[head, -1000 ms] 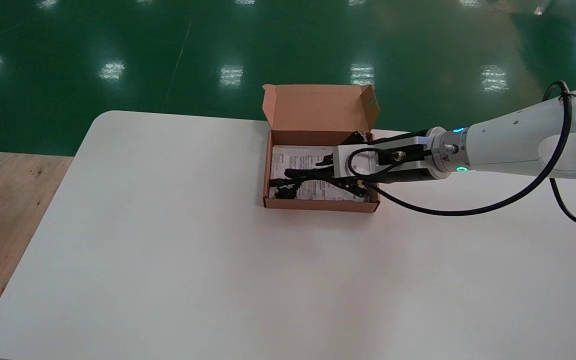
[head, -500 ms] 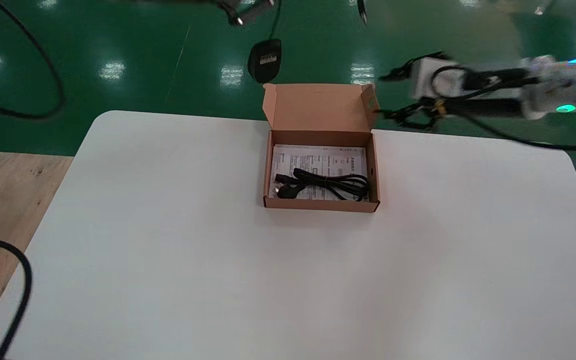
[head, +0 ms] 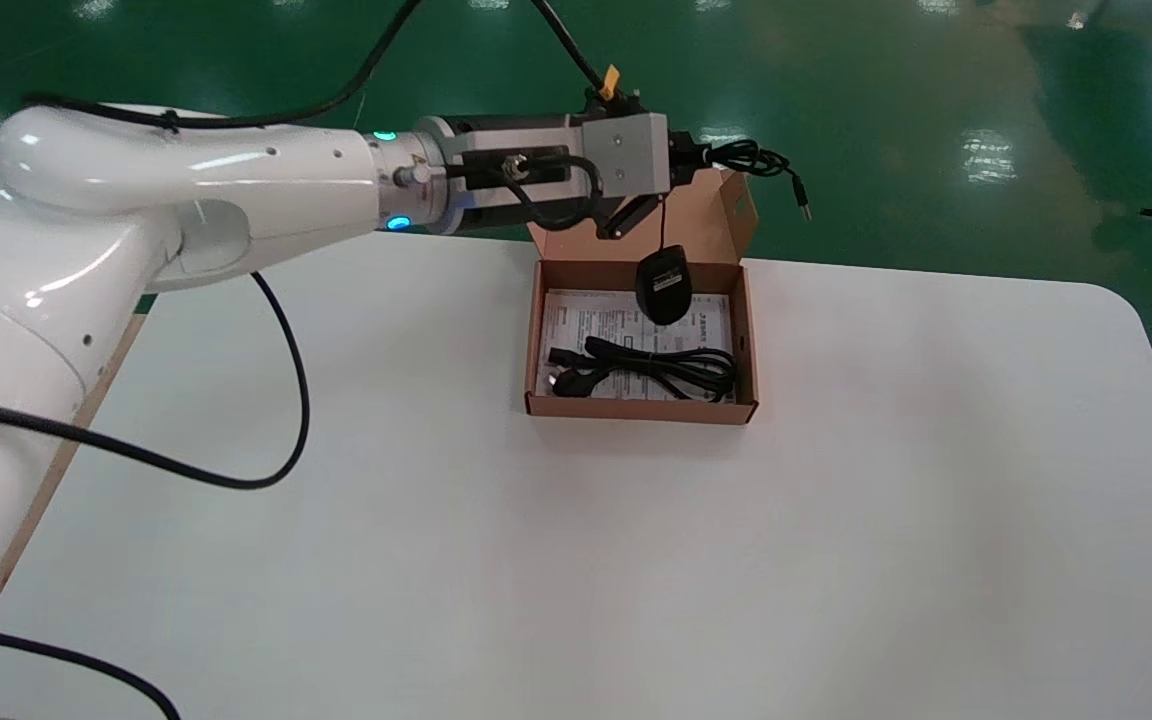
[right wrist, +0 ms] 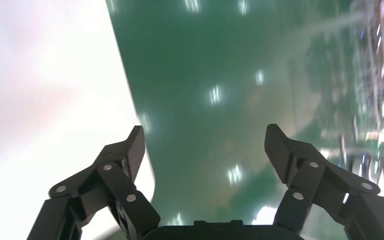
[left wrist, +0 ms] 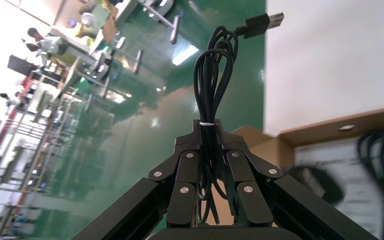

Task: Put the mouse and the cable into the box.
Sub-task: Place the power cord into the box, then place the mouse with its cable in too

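Observation:
An open cardboard box (head: 747,340) stands at the table's far middle, with a printed leaflet (head: 616,318) on its floor. A coiled black cable (head: 656,368) lies in the box's near half. My left gripper (head: 684,165) reaches in from the left above the box's raised lid and is shut on the mouse's bundled cord (left wrist: 211,85). The cord's USB plug (left wrist: 264,23) sticks out past the fingers. The black mouse (head: 663,285) dangles from the cord over the box's far half. My right gripper (right wrist: 205,145) is open and holds nothing, off past the table's right edge.
The white table (head: 436,520) spreads wide to the left, right and front of the box. The box's lid (head: 636,215) stands upright at the back. Green floor (head: 936,80) lies beyond the table's far edge.
My right gripper let go of the cable in the box, rose and swung away to the right. My left arm came in from the left carrying the mouse by its cord.

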### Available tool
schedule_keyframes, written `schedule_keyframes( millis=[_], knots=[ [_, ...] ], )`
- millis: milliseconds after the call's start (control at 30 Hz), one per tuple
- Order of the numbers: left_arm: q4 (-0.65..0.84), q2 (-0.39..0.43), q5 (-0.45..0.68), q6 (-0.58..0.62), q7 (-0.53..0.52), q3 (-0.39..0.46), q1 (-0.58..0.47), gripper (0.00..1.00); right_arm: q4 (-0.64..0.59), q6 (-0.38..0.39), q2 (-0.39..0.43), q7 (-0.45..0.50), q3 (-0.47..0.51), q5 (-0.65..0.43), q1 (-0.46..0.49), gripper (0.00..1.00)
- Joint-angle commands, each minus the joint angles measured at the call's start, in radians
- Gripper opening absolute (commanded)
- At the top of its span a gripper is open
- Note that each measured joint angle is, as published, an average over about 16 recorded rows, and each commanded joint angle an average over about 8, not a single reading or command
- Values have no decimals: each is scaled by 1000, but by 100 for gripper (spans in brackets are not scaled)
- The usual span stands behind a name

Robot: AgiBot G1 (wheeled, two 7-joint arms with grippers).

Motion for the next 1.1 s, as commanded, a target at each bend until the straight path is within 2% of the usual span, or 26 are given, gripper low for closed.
schedule_keyframes(
  millis=[33, 333, 667, 700, 933, 967, 1100],
  knots=[
    [-58, 0, -20, -38, -32, 41, 38, 0, -5, 17, 30, 5, -11, -16, 11, 100],
    [-100, -6, -140, -139, -252, 212, 129, 0, -8, 18, 93, 17, -40, -56, 40, 100],
    [-39, -12, -159, -180, -456, 359, 146, 0, -1, 20, 153, 22, -70, -99, 76, 100],
    [-30, -12, -158, -176, -483, 373, 144, 5, -1, 18, 158, 23, -74, -104, 79, 100],
    [-16, -12, -125, -157, -642, 467, 103, 92, -5, 11, 177, 35, -90, -126, 92, 100],
    [-21, -12, -123, -159, -656, 476, 98, 100, -6, 9, 178, 37, -90, -126, 92, 100],
    [-39, -12, -121, -168, -691, 504, 89, 100, -13, -4, 178, 45, -89, -124, 92, 100]
  ],
)
